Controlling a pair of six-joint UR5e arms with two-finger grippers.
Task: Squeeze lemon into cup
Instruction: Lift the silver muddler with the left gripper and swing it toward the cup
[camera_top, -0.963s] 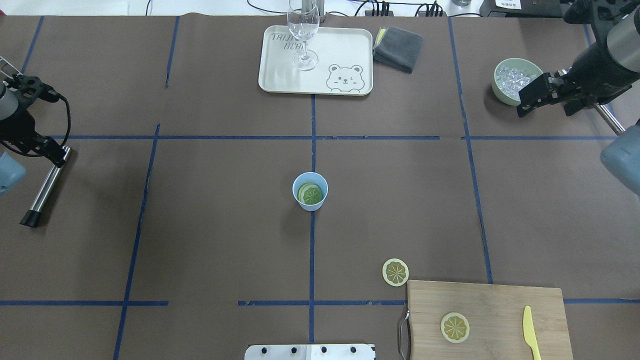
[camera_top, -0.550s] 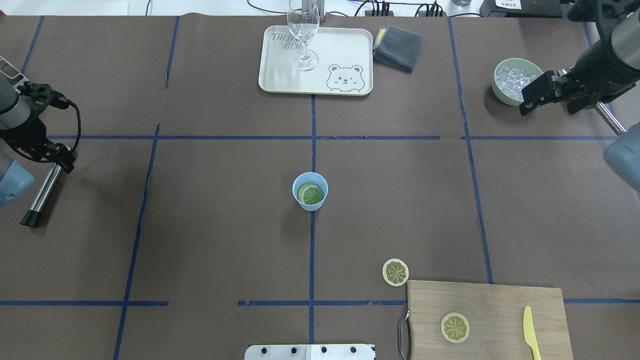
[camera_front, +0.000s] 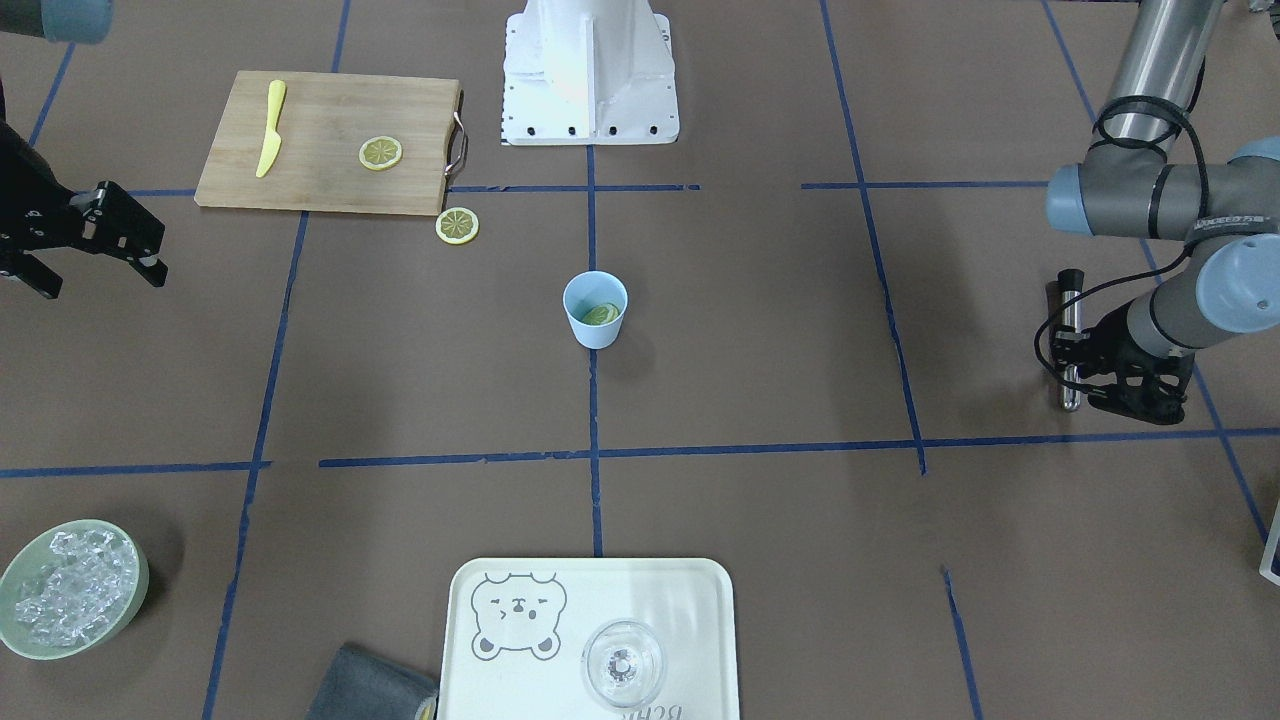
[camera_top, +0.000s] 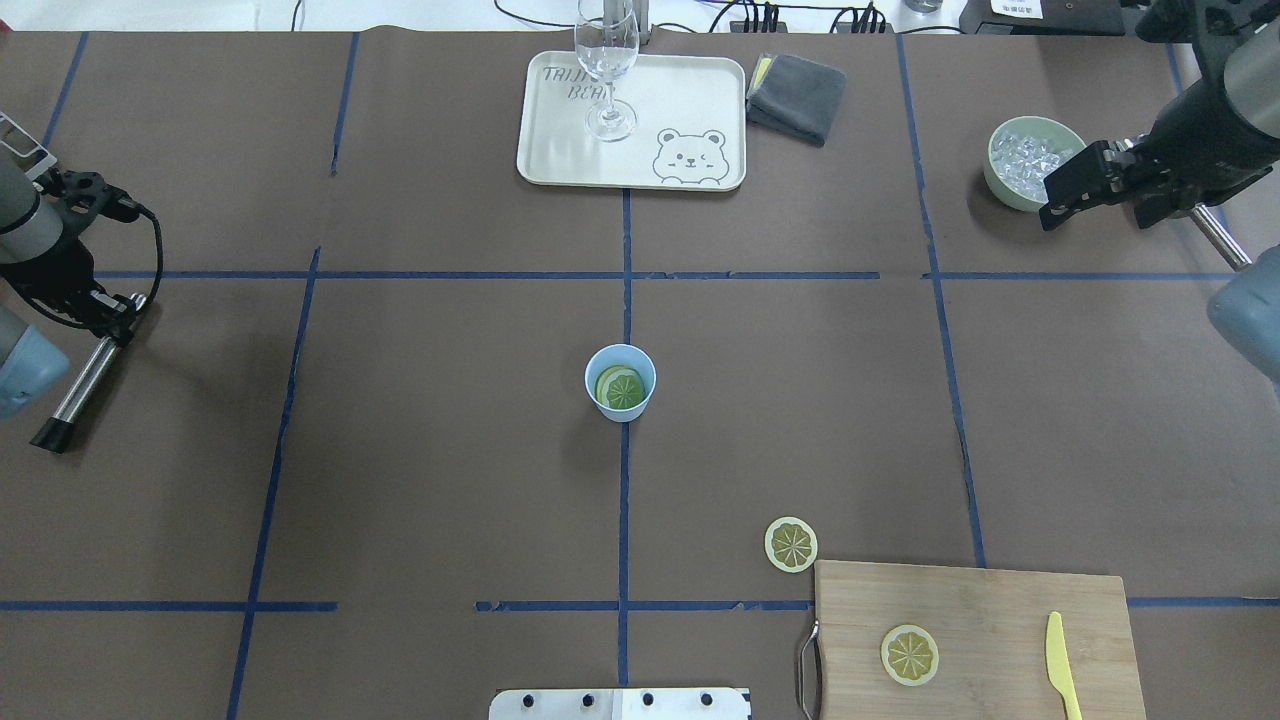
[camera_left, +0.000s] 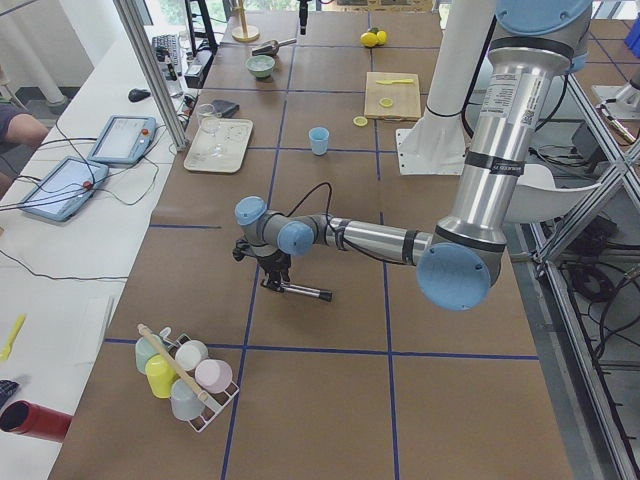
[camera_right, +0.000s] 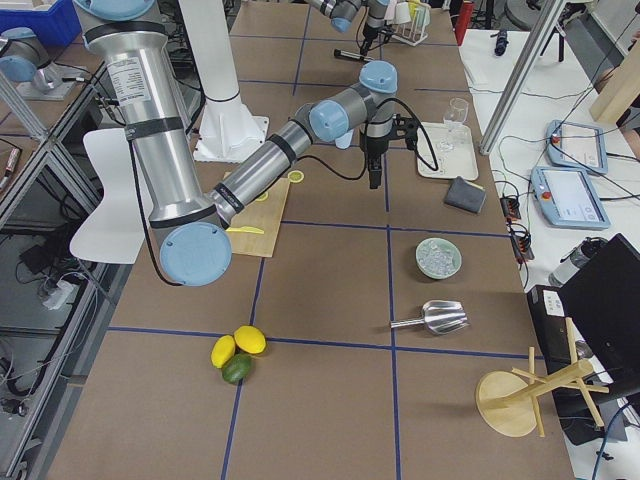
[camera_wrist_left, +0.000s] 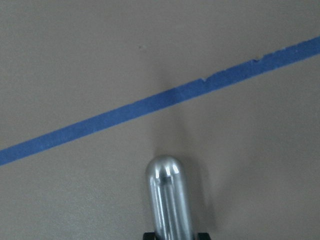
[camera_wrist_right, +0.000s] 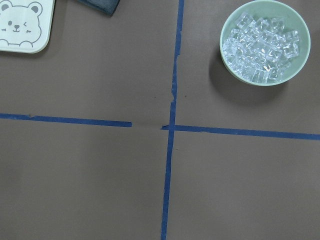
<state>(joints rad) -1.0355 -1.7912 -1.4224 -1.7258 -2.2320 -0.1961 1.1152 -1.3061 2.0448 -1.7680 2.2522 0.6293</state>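
The light-blue cup (camera_top: 620, 400) stands at the table's centre and holds lemon slices (camera_top: 622, 388); it also shows in the front view (camera_front: 595, 325). One more lemon slice (camera_top: 790, 544) lies on the table by the cutting board (camera_top: 1000, 600). Another slice (camera_top: 909, 655) lies on the board. My left gripper (camera_top: 118, 312) is at the far left edge, closing on the upper end of a metal rod (camera_top: 85, 375) that lies on the table, far from the cup. My right gripper (camera_top: 1062, 192) hangs open and empty at the far right, beside the ice bowl.
A pale-green bowl of ice (camera_top: 1020, 160) sits at the back right. A white bear tray (camera_top: 560, 150) with a clear glass (camera_top: 606, 70) and a grey cloth (camera_top: 797, 96) are at the back. A yellow knife (camera_top: 1062, 665) lies on the board.
My left gripper has come down onto the rod's upper end, and the rod's black end has shifted slightly left. My right gripper has stayed still beside the ice bowl.
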